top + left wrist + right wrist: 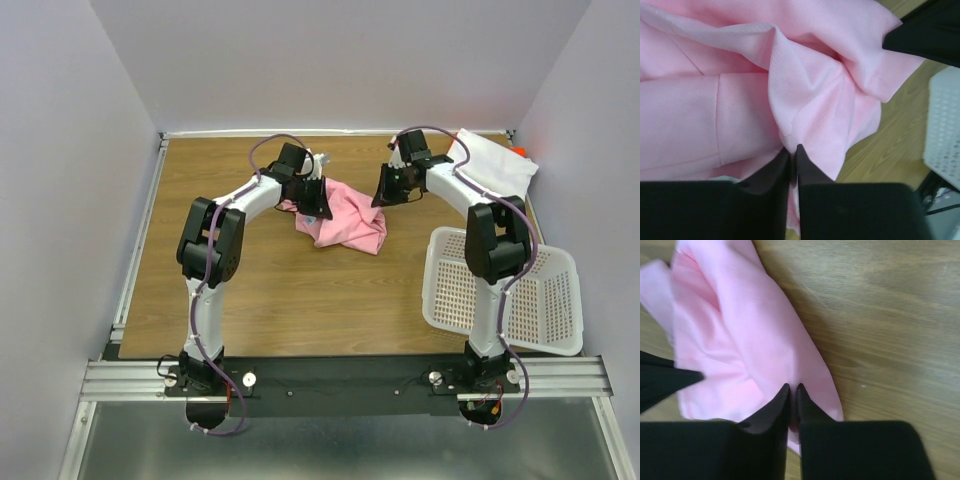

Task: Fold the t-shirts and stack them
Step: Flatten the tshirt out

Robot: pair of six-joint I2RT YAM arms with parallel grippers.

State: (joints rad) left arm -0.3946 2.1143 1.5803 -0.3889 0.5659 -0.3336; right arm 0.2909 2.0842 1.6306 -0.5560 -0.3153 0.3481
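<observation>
A crumpled light pink t-shirt (pixel 345 225) lies on the wooden table, mid-back. My left gripper (pixel 313 203) sits at its left upper edge, and the left wrist view shows this gripper (pixel 793 150) shut on a pinched ridge of the pink t-shirt (pixel 805 100). My right gripper (pixel 381 198) is at the shirt's right upper edge, and in the right wrist view it (pixel 792 388) is shut on a fold of the pink t-shirt (pixel 755 340). A white t-shirt (pixel 490 165) lies at the back right corner, with an orange-red t-shirt (pixel 518 153) peeking out behind it.
A white perforated basket (pixel 540 300) stands upright at the right, beside my right arm; it also shows in the left wrist view as the basket (pixel 945 125). Bare wooden table (pixel 300 300) stretches in front of the pink shirt.
</observation>
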